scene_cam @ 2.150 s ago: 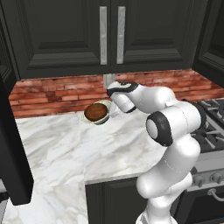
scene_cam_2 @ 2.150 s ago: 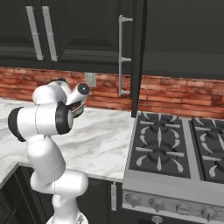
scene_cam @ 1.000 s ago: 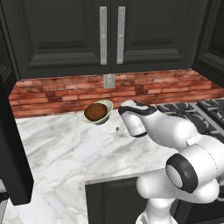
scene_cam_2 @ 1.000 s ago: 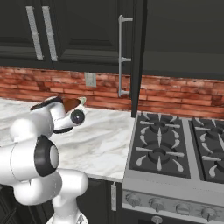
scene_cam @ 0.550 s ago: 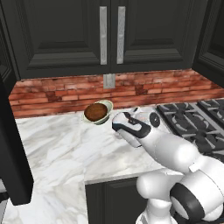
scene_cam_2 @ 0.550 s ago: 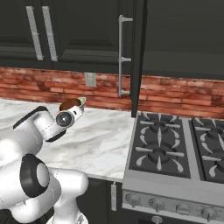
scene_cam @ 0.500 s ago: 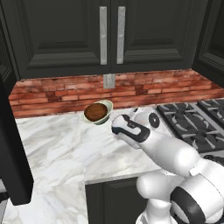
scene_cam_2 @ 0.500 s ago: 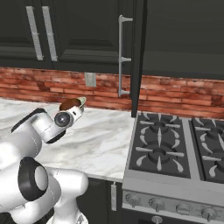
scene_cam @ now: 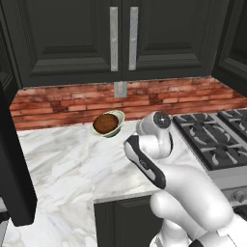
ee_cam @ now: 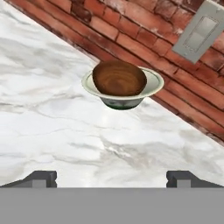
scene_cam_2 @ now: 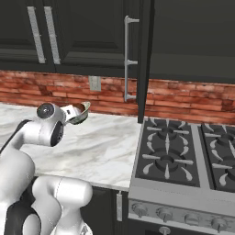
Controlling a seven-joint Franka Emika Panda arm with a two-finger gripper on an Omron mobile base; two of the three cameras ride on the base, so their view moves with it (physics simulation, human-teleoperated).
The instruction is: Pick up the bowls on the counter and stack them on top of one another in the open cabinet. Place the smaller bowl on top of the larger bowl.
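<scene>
The claw [ee_cam: 112, 177] is held wide open, gripping nothing. At frame centre, the brown bowl [ee_cam: 119, 78] is seen nested in the pale bowl [ee_cam: 151, 85] on the table [ee_cam: 65, 131], near the brick wall [ee_cam: 131, 39].

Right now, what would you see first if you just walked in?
The brown bowl sitting inside the pale bowl, on the marble counter by the brick wall. Then the big white arm bent low towards them, its pincer wide open and holding nothing.
</scene>
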